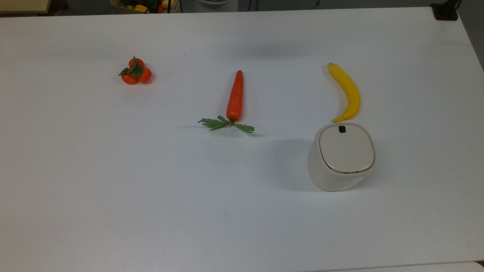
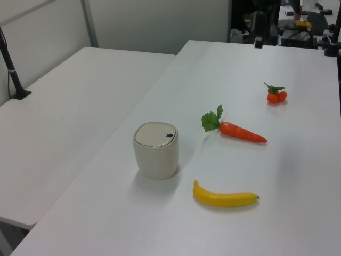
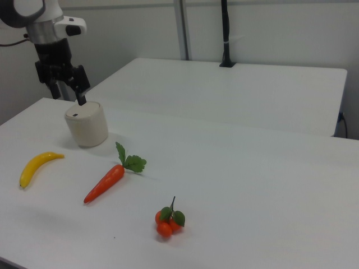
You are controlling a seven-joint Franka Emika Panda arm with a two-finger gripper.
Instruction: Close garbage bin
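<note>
Right view: gripper point(image 3: 70, 95) hangs high up and well away from the garbage bin point(image 3: 87, 126), only lining up with it in this view. The gripper is open, and it holds nothing we can see. The bin stands upright on the counter point(image 1: 113, 189) well off to the side of the gripper. Its lid point(image 1: 346, 149) lies flat on the body, with the black tab point(image 1: 342, 129) at the rim. We judge the lid is down already (seam looks even in the top view), so the task reads as done or nearly done.

The banana point(image 3: 35, 167) lies lower than the gripper and toward the right view's left. The carrot point(image 3: 106, 182) lies lower and toward the right view's right. The tomatoes point(image 3: 167, 223) are well apart from the gripper, further to the right view's right.

Risks from here:
- A further press on the lid could spring it open again, if it is a push latch (we cannot tell).
- An off-centre push near the rim could tip or slide the light bin.
- A sliding bin could knock the banana, which lies near it in the top view.
- A sideways retreat after a further press could catch the tab edge and lift the lid.
</note>
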